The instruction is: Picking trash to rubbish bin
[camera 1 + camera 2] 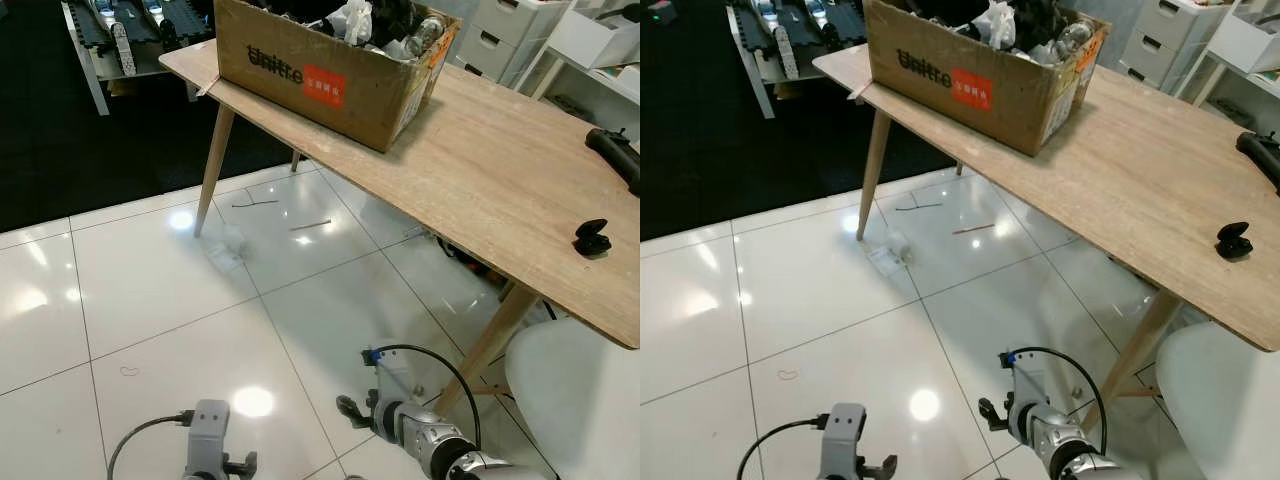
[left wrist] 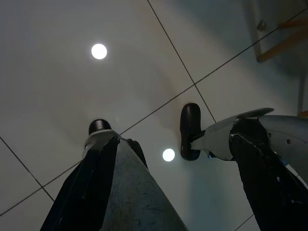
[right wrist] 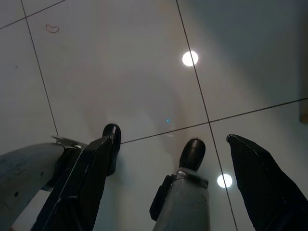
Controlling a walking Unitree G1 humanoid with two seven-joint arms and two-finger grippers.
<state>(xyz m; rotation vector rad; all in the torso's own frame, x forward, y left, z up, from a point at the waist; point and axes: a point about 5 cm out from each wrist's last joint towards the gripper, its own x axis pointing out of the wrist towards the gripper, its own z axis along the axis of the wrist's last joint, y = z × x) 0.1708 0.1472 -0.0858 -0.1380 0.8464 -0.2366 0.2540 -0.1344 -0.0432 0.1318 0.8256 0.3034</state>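
Note:
A crumpled bit of clear plastic [image 1: 228,245] lies on the white tiles beside the table's front leg [image 1: 213,165]. Farther back on the floor lie a thin stick [image 1: 310,225] and a bent wire [image 1: 255,203]. A small loop [image 1: 130,371] rests on the tile to my left. A brown cardboard box [image 1: 320,75] with crumpled rubbish in it stands on the wooden table [image 1: 480,170]. Both arms hang low over the floor. My left gripper [image 2: 173,137] is open with nothing held, and so is my right gripper [image 3: 168,140]. White tiles show below them.
A white chair [image 1: 580,400] stands close on my right, by a slanted table leg [image 1: 490,345]. A black earbud case [image 1: 592,238] and a black tool [image 1: 615,155] lie on the table. White drawers [image 1: 500,35] stand behind it. Dark flooring [image 1: 60,150] begins at the back left.

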